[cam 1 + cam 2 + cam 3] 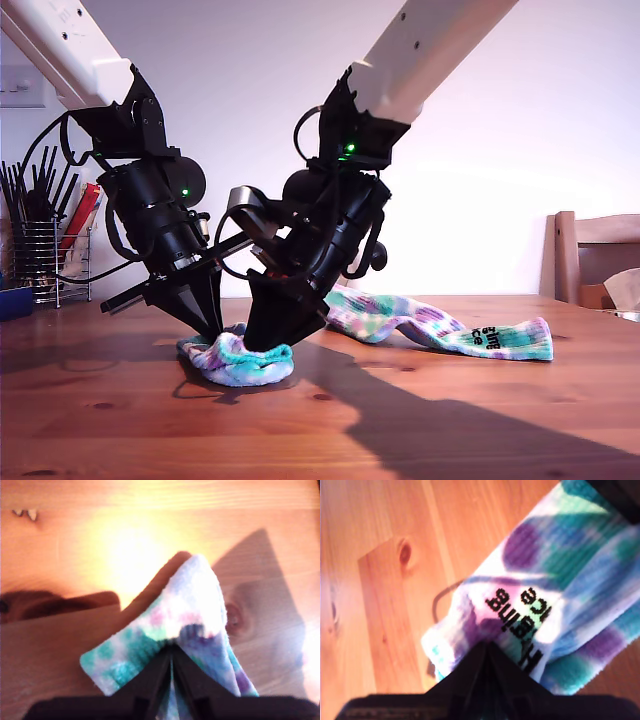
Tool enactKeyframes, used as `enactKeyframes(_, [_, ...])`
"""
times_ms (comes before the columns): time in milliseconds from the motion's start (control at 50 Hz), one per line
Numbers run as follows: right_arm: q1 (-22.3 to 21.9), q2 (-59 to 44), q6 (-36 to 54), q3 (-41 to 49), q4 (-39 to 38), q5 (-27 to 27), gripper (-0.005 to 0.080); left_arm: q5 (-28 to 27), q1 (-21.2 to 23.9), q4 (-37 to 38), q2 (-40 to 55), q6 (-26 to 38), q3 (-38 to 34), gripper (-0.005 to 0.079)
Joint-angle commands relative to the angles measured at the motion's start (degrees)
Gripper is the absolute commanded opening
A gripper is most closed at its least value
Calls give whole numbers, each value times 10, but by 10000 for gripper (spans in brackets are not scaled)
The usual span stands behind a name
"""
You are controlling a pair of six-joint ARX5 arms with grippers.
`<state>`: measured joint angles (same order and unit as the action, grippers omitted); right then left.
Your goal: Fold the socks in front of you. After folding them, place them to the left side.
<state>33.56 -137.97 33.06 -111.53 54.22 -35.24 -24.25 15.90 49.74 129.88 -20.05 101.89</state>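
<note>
Socks: the socks (400, 315) are looking soft and ribbed, with patches of teal-green, purple and white all mixed up.
Letters: black letters (520, 620) are showing on the knit in the second wrist view. A few black letters (483, 336) are also showing near the far end of the long sock in the exterior view.
Where the socks are: they are lying on the brown wooden table (450, 420). One sock is bunching up in a little heap (235, 360) toward the exterior view's left. The other is stretching out toward the exterior view's right.
My first gripper: my first gripper (171, 655) is squeezing its jaws tight on a fold of the socks (190, 610), and the cloth is standing up in a point in front of it.
My second gripper: my second gripper (485, 647) is pinching its jaws tight on the socks (560, 580), right by the letters.
Arms: two arms are leaning down to the heap in the exterior view, one (160, 215) on that view's left and one (320, 225) just beside it. Their black tips are both touching the bunched sock. I cannot tell which arm is first and which is second.
Rack: a wire rack (40, 275) is standing far back at the exterior view's left edge.
In the rack: thin black sticks (20, 190) are poking up out of it, and something red (82, 210) is leaning there too.
Chair: a wooden chair (600, 235) is standing behind the table at the exterior view's right.
</note>
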Motion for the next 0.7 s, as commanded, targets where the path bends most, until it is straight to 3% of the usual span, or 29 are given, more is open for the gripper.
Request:
enactKeyframes(0, [10,-3,-1,31,-11,12,-12,-6,-4,-1,27,6,-12,-19])
enactKeyframes(240, [9,7,-7,16,-17,12,-12,-30,-4,-1,23,28,-11,-19])
enactKeyframes(480, [1,31,-16,-32,-4,-32,-12,-42,-4,2,3,56,-10,-19])
enactKeyframes(680, [0,49,-14,-41,6,-38,-12,-69,-4,11,-14,73,-10,-19])
